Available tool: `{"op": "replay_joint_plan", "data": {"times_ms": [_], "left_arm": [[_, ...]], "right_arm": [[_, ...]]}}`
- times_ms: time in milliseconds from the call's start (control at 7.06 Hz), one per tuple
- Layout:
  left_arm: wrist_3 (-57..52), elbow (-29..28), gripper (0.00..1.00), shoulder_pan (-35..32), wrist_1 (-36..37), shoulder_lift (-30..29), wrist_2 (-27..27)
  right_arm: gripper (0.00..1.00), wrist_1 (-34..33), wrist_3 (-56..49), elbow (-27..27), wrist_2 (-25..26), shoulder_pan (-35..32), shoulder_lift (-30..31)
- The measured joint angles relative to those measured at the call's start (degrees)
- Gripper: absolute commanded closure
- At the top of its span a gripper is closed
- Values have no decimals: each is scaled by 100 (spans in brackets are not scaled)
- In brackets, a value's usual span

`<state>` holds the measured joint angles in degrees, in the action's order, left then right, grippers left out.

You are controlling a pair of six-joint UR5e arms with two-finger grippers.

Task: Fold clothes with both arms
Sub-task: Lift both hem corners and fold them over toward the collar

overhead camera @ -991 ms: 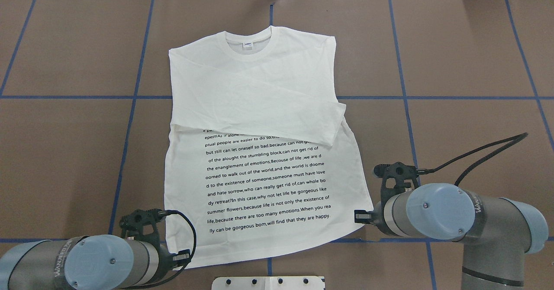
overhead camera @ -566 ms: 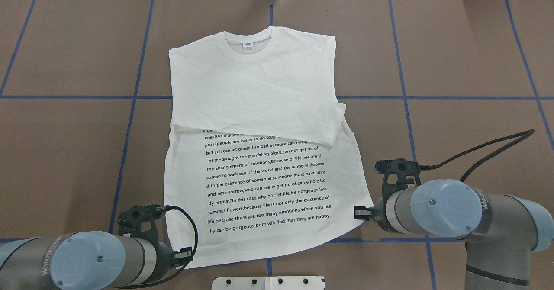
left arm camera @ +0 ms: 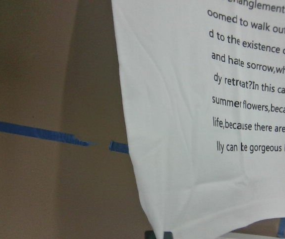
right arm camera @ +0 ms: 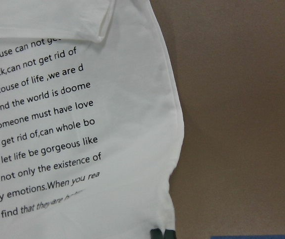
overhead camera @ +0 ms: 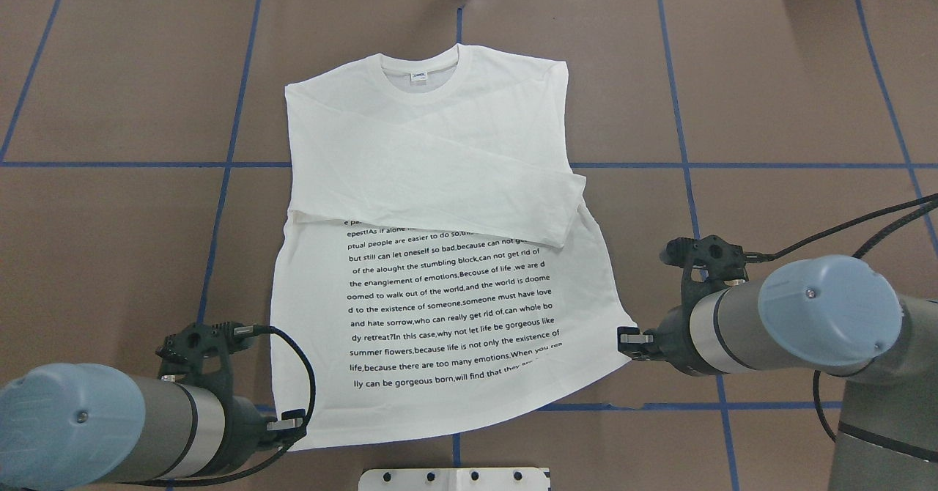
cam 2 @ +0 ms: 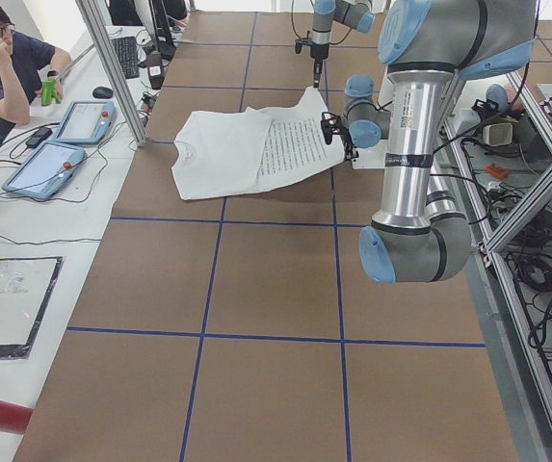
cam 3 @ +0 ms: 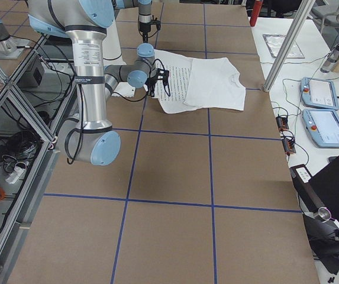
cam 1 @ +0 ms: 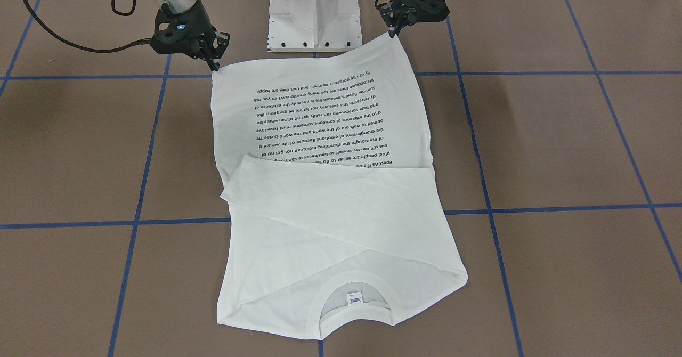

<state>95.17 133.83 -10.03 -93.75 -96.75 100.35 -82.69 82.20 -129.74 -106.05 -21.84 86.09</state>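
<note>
The white long-sleeved T-shirt point(overhead camera: 440, 183) lies flat on the brown table. Its collar point(overhead camera: 419, 84) is at the far side, both sleeves are folded across the chest, and the black text block is nearer me. My left gripper point(overhead camera: 287, 423) is shut on the hem's near-left corner. My right gripper point(overhead camera: 629, 341) is shut on the hem's near-right corner. In the front-facing view the left gripper point(cam 1: 395, 33) and the right gripper point(cam 1: 216, 68) hold both corners a little above the table. Each wrist view shows the shirt point(left arm camera: 207, 174) point(right arm camera: 82, 149) running into the fingertips at the bottom edge.
The white pedestal base point(cam 1: 314, 10) stands just behind the hem, between the arms. Blue tape lines point(overhead camera: 227, 161) grid the table. In the left side view an operator point(cam 2: 6, 67) sits by tablets point(cam 2: 44, 168) past the far edge, next to a metal frame post point(cam 2: 112, 67).
Both grippers have moved up with the hem corners. The lower hem's corners have lifted.
</note>
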Motion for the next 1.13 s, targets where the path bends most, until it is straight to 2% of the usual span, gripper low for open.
{"op": "replay_joint_plan", "data": {"times_ms": [425,850,1133], "left_arm": [[-43,512,100,-12,324,8,187],[62,1315,100,437,908,-17,620],[219,1535,100,644,1111,-7,675]], "right_arm": [[100,-1,-9,-591,-797,-54,467],[100,-2,21,-928,-1897,-75,566],[100,-2,1,-1093,-2231,-246,591]]}}
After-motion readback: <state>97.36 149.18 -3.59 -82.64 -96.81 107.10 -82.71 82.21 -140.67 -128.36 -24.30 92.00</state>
